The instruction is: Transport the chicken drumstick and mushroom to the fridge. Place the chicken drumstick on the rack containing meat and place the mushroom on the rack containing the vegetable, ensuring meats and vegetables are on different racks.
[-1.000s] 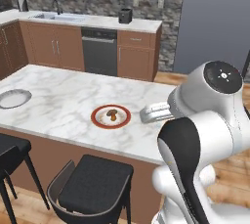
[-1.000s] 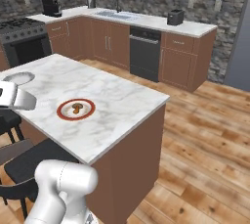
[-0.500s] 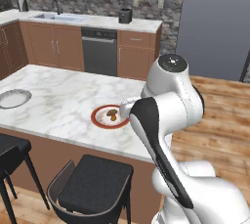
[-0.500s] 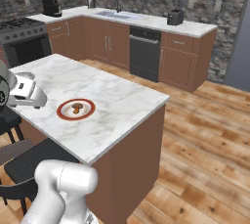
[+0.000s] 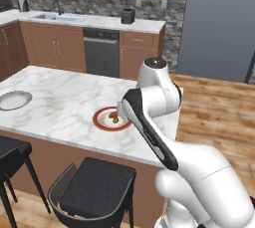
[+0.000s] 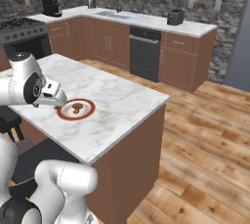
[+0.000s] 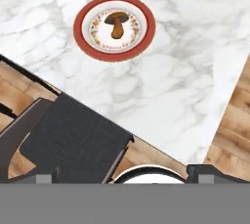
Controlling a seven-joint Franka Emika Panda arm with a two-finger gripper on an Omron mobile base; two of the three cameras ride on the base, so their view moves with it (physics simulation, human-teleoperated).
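Observation:
The mushroom (image 7: pixel 116 24), with a dark brown cap and an orange stem, lies in the middle of a red-rimmed plate (image 7: pixel 83 39) on the marble island. The same mushroom (image 6: pixel 76 106) and plate (image 6: pixel 65 115) show in the right base view, and the plate (image 5: pixel 101 123) again in the left base view, partly behind my arm. My gripper (image 7: pixel 124 176) hovers over the island's near edge, short of the plate, with its jaws wide open and nothing between them. The grey fridge (image 5: pixel 219 23) stands at the far right with its door shut. The chicken drumstick is out of view.
A black stool (image 7: pixel 73 140) stands under the island's near edge, directly below my hand. A pale dish (image 5: pixel 14 100) sits at the island's left end. Cabinets, a sink and a dark toaster (image 5: pixel 128 16) line the back wall. Wooden floor (image 6: pixel 205 135) lies open toward the fridge.
My arm has swung in from the island's right side toward the plate, so the hand now hangs just short of it. The jaws have stayed open.

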